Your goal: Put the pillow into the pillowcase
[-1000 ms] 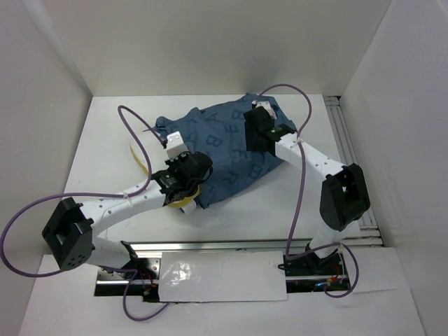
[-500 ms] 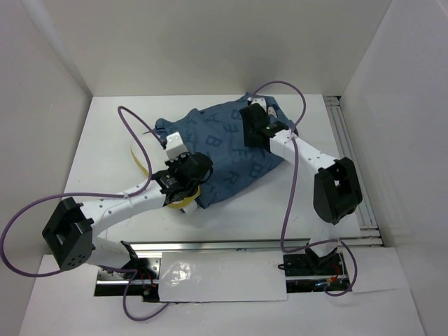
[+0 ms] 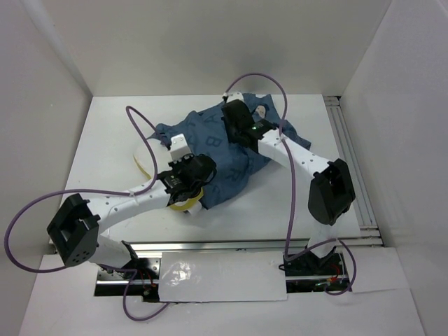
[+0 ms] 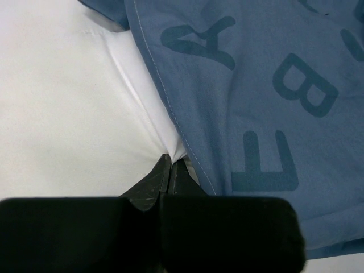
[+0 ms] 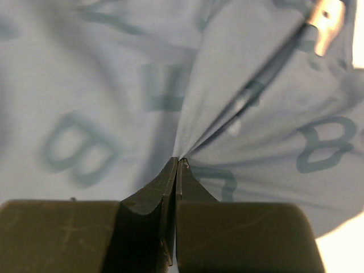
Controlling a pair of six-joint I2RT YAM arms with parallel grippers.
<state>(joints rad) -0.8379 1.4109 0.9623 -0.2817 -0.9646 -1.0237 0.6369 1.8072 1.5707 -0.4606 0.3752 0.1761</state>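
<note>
Blue pillowcase (image 3: 206,133), diagonal, near-left to far-right (mouth near-left)

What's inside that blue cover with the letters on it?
A white pillow: it shows at the pillowcase opening, where the left gripper pinches the white fabric. How far in it reaches cannot be seen; the blue cloth covers the rest.

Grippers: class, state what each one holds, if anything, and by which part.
The left gripper pinches the white pillow fabric beside the pillowcase hem. The right gripper pinches a raised fold of the pillowcase's cloth.
</note>
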